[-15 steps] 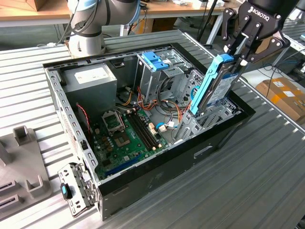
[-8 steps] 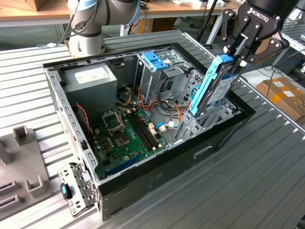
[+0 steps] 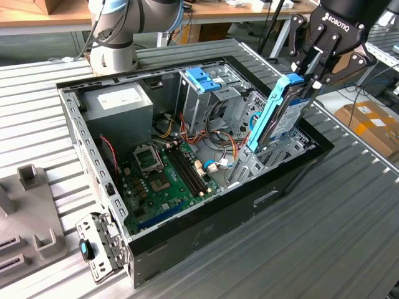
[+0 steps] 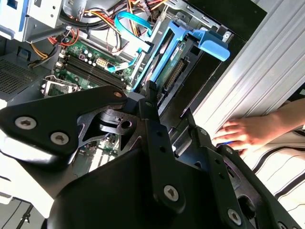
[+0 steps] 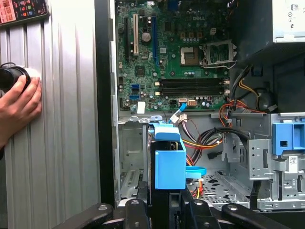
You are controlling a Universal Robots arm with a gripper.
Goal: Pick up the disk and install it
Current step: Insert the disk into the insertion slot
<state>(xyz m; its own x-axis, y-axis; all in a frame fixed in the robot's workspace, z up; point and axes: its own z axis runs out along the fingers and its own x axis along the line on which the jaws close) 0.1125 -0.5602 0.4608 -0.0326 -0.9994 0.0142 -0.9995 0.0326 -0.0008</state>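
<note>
The disk (image 3: 282, 117), silver-grey with light-blue side rails, stands steeply tilted over the metal drive bay (image 3: 246, 167) at the exterior view's right end of the open computer case (image 3: 206, 230). My gripper (image 3: 303, 80) is shut on the disk's upper end. The disk's lower end is down at the bay among the cables; whether it touches the bay I cannot tell. In the first wrist view the disk's blue rail (image 5: 169, 164) rises straight out from between my fingers (image 5: 136, 210). The second wrist view has the disk (image 4: 164, 50) reaching from my gripper (image 4: 151, 98) toward the case wall.
A grey power-supply box (image 3: 118, 103) sits at the case's far corner, the motherboard (image 3: 162, 168) on its floor, and a blue ridged latch (image 3: 202, 78) tops the middle cage. A person's hand (image 5: 16, 109) rests on the ribbed table beside the case. Grey fixtures (image 3: 28, 218) lie at the exterior view's left.
</note>
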